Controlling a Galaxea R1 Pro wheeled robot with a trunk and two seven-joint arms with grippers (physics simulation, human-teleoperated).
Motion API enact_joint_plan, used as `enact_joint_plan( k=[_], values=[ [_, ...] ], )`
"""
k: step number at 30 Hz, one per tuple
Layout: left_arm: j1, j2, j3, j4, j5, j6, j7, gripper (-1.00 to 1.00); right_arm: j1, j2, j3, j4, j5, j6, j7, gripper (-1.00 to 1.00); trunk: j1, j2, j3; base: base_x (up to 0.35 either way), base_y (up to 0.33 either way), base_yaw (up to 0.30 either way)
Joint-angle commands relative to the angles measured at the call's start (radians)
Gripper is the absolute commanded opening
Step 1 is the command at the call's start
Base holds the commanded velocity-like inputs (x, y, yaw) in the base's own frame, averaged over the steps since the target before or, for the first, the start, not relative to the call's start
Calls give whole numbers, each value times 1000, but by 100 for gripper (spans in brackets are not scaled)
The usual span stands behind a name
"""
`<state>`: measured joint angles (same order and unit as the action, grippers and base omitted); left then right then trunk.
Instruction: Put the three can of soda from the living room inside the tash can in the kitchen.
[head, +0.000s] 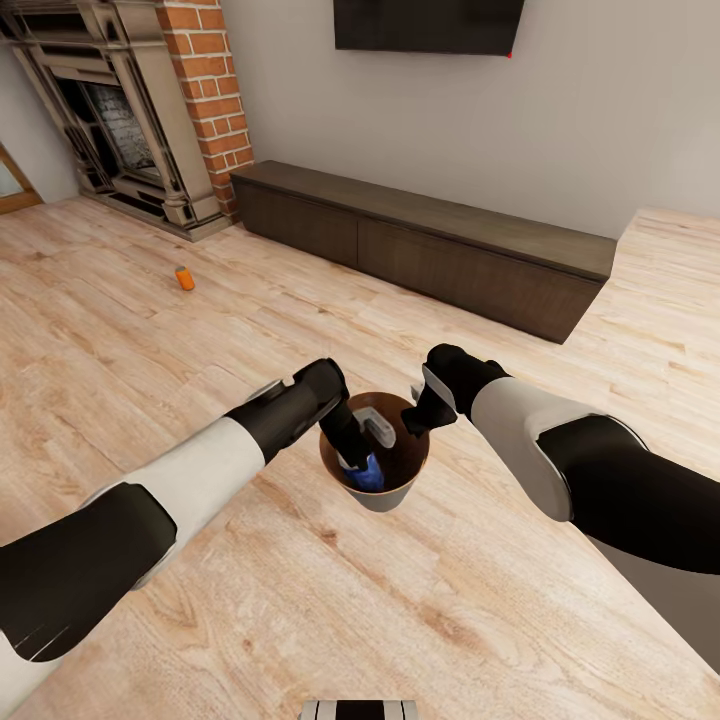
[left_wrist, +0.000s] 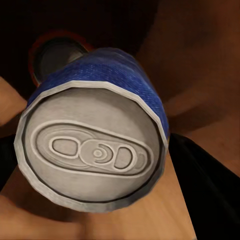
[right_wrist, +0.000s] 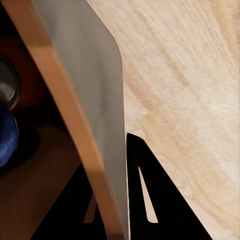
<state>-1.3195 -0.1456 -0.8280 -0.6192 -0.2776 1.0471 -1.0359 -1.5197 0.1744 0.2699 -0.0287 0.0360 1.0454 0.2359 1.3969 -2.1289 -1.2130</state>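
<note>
1. The right gripper (head: 425, 408) is clamping the trash can (head: 392, 495) rim, steadying it.
2. The left gripper (head: 357, 452) is pinching a blue soda can (left_wrist: 95, 145) inside the trash can, ready to release.
3. An orange soda can (head: 185, 278) is lying well beyond the trash can.

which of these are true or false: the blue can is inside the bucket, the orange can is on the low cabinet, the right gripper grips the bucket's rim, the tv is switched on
1. The blue soda can with a grey top is held by the left gripper inside the round wood-lined bucket. True.
2. The small orange can stands on the long dark low cabinet. False: it is on the light wood floor, near the brick fireplace.
3. The right gripper grips the bucket's rim. True: the right wrist view shows the wall between its fingers.
4. The wall TV shows a bright picture. False: its screen is dark.
</note>
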Motion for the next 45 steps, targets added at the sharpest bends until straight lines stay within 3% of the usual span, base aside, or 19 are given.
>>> enact_joint_plan(
  k=[1, 7, 8, 15, 18, 24, 25, 27, 30, 31, 35, 36, 37, 39, 40, 43, 44, 45],
  values=[
    [2, 0, 0, 0, -2, 0, 1, -100, 0, 0, -18, -1, -21, 2, 8, -100, 0, 0, 0, 0, 0, 0],
    [12, 2, -3, 0, -2, 0, 5, -100, 0, 0, -18, 0, -21, 2, 8, -100, 0, 0, 0, 0, 0, 0],
    [12, 3, -3, 0, -3, 0, 5, 100, 0, 0, -18, 0, -21, 2, 7, -100, 0, 0, 0, 0, 0, 0],
    [13, 6, -3, 2, -3, 0, 15, 100, 0, -1, -18, 0, -21, 2, 8, -100, 0, 0, 0, 0, 0, 0],
    [13, 10, -1, 2, -2, 0, 66, 100, 0, -3, -18, 0, -21, 2, 8, -100, 0, 0, 0, 0, 0, 0],
    [13, 13, 10, -10, 1, 0, 88, 100, 1, -5, -19, 0, -21, 2, 8, -100, 0, 0, 0, 0, 0, 0],
    [13, 20, 11, -23, 2, 0, 89, 100, 1, -6, -19, 0, -21, 2, 8, -100, 0, 0, 0, 0, 0, 0],
    [13, 81, 29, -127, 11, 0, 87, 100, 1, -9, -20, 0, -21, 2, 8, -100, 0, 0, 0, 0, 0, 0],
    [13, 123, 94, -201, 14, 0, 81, 100, 1, -9, -20, 0, -21, 2, 8, -100, 0, 0, 0, 0, 0, 0],
    [13, 155, 157, -256, 14, 0, 71, 100, 1, -10, -20, 0, -21, 2, 8, -100, 0, 0, 0, 0, 0, 0],
    [13, 233, 265, -355, 15, 0, 34, 100, 1, -10, -20, 0, -21, 2, 8, -100, 0, 0, 0, 0, 0, 0],
    [13, 254, 283, -375, 16, 0, 18, 100, 1, -10, -20, 0, -21, 2, 9, -100, 0, 0, 0, 0, 0, 0],
    [13, 295, 316, -411, 16, 0, -26, 100, 2, -10, -20, 0, -21, 2, 9, -100, 0, 0, 0, 0, 0, 0],
    [14, 333, 354, -439, 17, 0, -82, 100, 2, -10, -20, 0, -21, 2, 11, -100, 0, 0, 0, 0, 0, 0],
    [14, 370, 405, -459, 17, 0, -139, 100, 2, -9, -20, 0, -21, 2, 11, -100, 0, 0, 0, 0, 0, 0],
    [14, 418, 505, -476, 16, 0, -213, 100, 2, -9, -20, 0, -21, 2, 12, -100, 0, 0, 0, 0, 0, 0],
    [14, 445, 581, -480, 15, 0, -246, 100, 2, -9, -20, 0, -21, 2, 12, -100, 0, 0, 0, 0, 0, 0],
    [15, 457, 619, -481, 13, 0, -257, 100, 3, -9, -20, 0, -21, 2, 12, -100, 0, 0, 0, 0, 0, 0]
  ],
)
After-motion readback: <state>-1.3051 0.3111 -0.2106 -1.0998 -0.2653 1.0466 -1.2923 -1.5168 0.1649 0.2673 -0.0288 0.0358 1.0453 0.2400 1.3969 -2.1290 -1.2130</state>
